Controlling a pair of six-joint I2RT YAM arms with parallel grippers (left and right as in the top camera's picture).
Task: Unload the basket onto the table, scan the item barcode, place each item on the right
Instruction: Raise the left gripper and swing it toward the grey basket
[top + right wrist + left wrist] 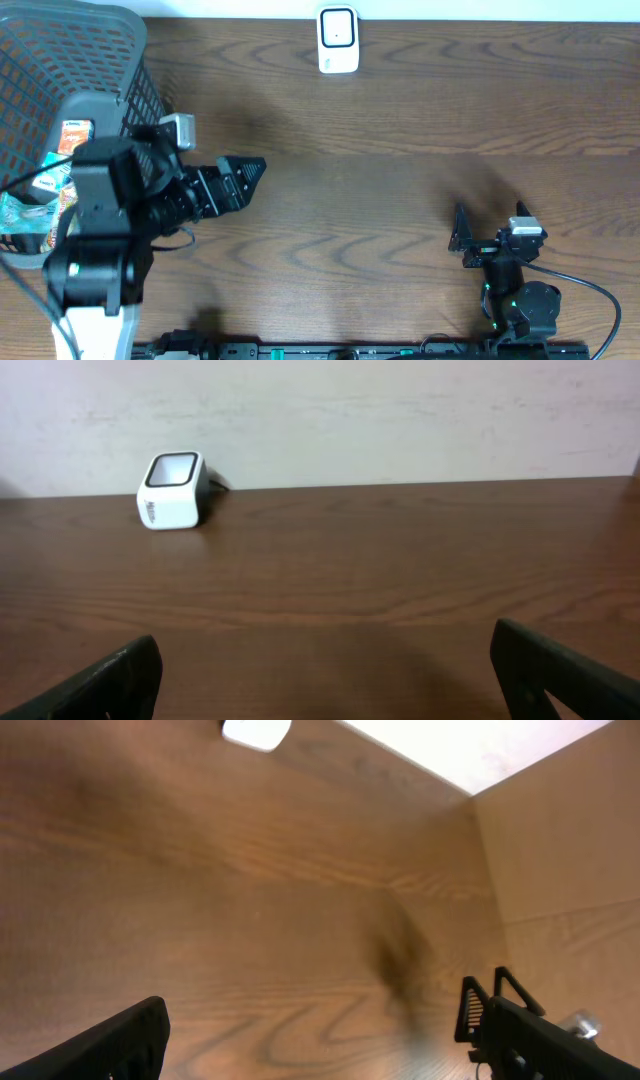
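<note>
Counter (400, 130) is showing bare wood between the arms, so no item is lying out for scanning yet.

Wire basket (110, 60) is sitting at the rear left corner, right against the left arm's base. It's acting as the supply bin.

Left end effector (250, 185) is hovering just beside the basket and pointing right across the counter. Its fingers are spread wide and gripping nothing. It's the nearer arm, so I'm judging it's the one you're using for the pick.

Right end effector (457, 232) is sitting low at front right, fingers also spread and empty. It's facing the rear wall with the scanner in its view.

Barcode scanner (338, 40) is standing at rear centre, well apart from both arms. Its window is facing the counter, so you're needing to present the code toward it.

Snack packets (70, 135) are lying inside the basket. No barcode is showing, and I can't tell which one you're after.
</note>
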